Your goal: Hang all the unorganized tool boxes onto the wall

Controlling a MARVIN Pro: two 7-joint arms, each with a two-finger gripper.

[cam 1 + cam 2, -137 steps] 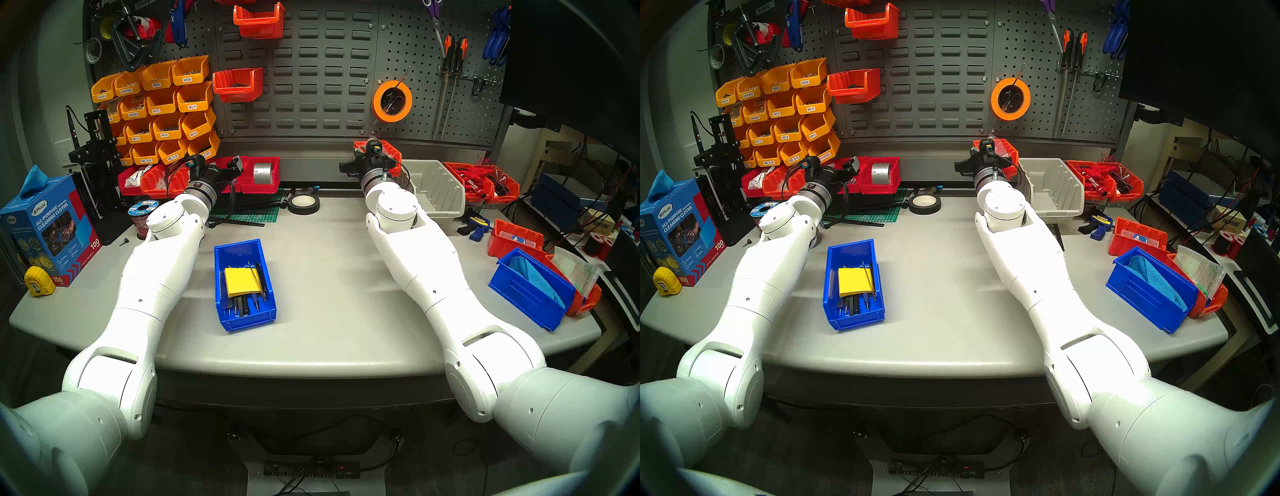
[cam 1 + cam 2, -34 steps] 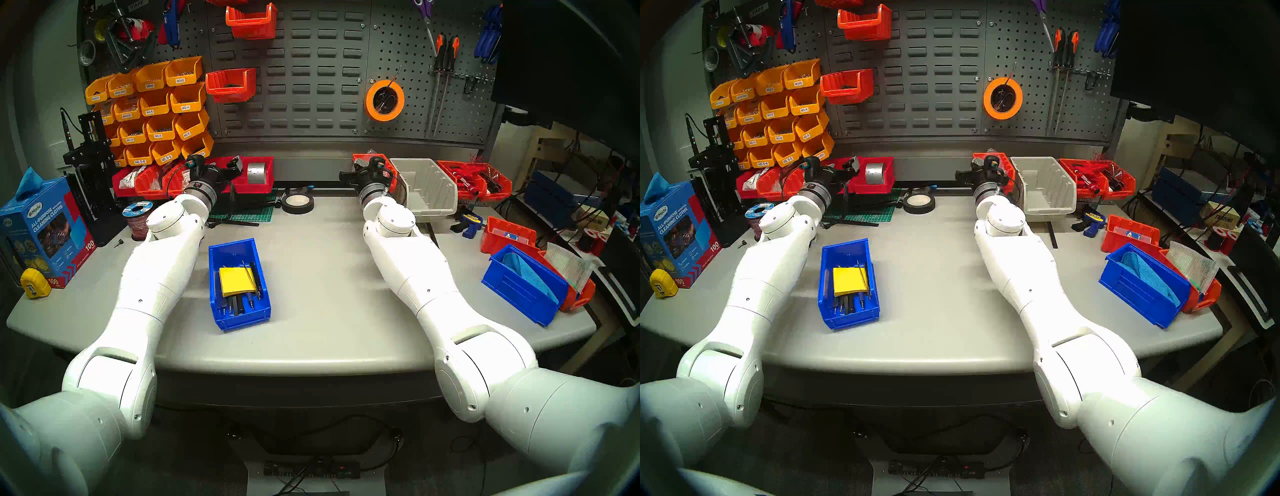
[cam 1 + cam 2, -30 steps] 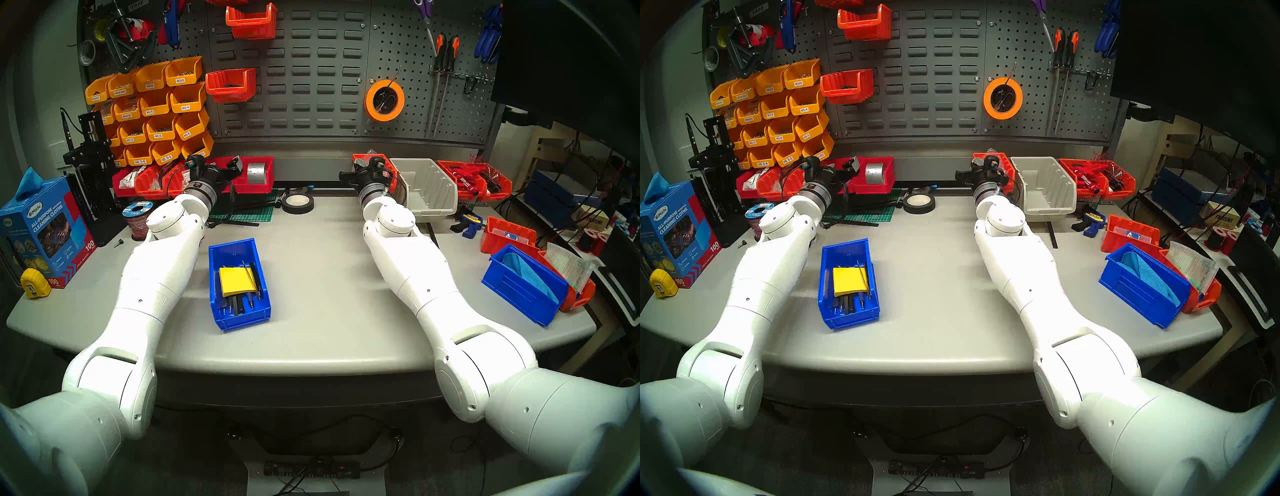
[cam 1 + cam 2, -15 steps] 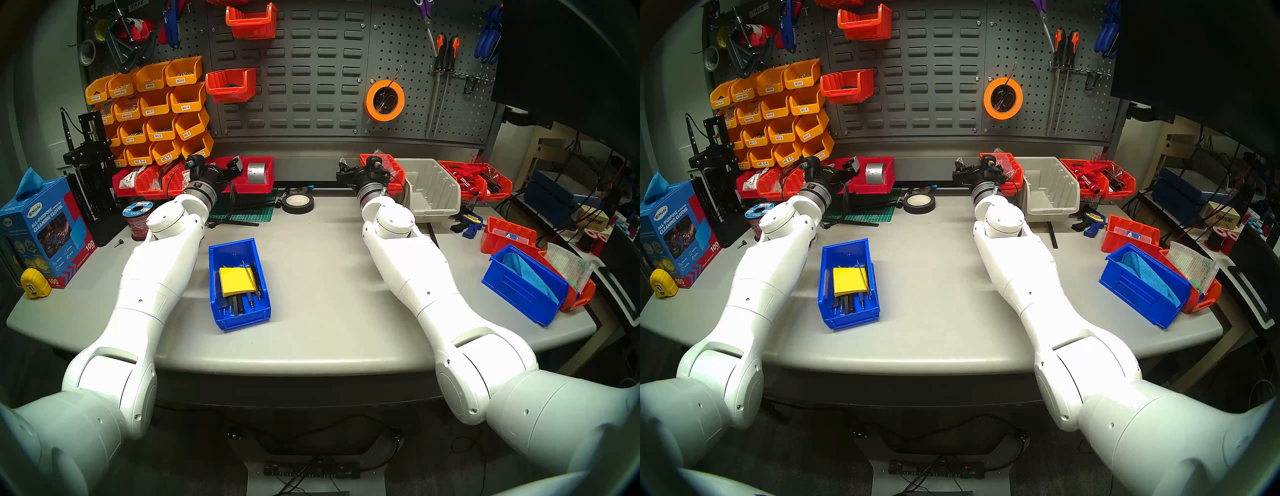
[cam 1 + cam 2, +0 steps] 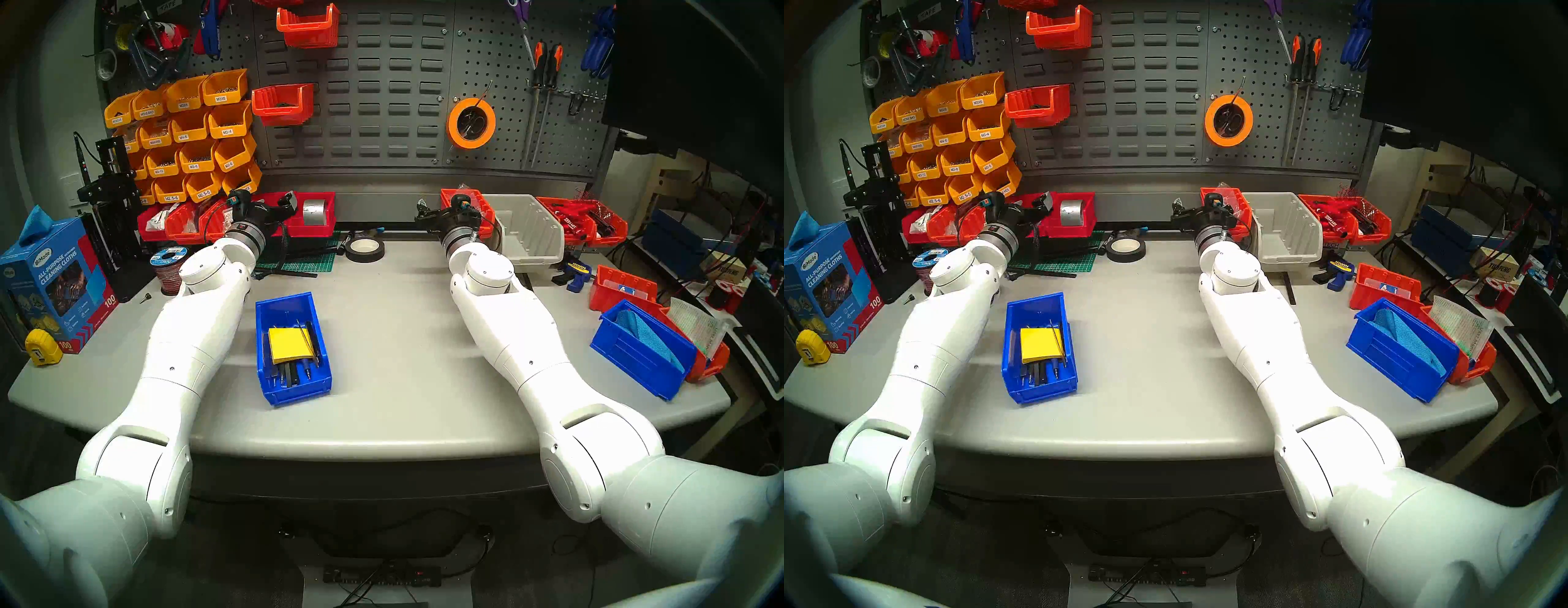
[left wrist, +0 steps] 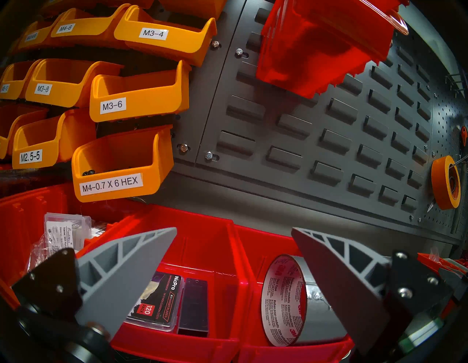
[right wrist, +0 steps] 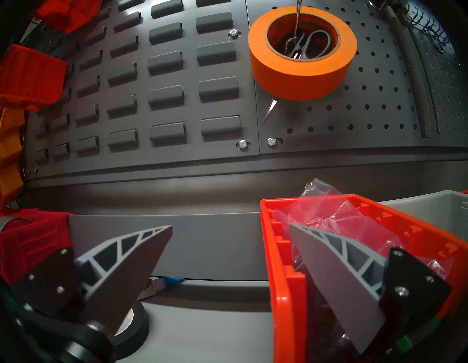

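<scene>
The red-orange tool box (image 7: 286, 253) with clear plastic bags stands at the table's back, below the wall (image 5: 382, 106). My right gripper (image 7: 231, 225) is open and straddles its left wall, with the right finger (image 7: 336, 278) inside the box; in the head view it is my right gripper (image 5: 437, 204) beside the tool box (image 5: 475, 204). My left gripper (image 6: 234, 228) is open over red bins (image 6: 202, 253), holding nothing. A blue tool box (image 5: 292, 348) with yellow notepad and pens lies mid-table. Another blue one (image 5: 640, 352) with a cloth sits at the right. Three red-orange boxes (image 5: 282, 104) hang on the wall.
A grey bin (image 5: 530, 229) stands right beside the red-orange box. A black tape roll (image 5: 365, 249) lies left of my right gripper. An orange tape roll (image 7: 301, 58) hangs on the pegboard above. More red-orange bins (image 5: 621, 288) crowd the table's right side.
My right gripper has opened and let go of the red-orange tool box, which now rests slightly further right against the grey bin. The left arm has not moved.
</scene>
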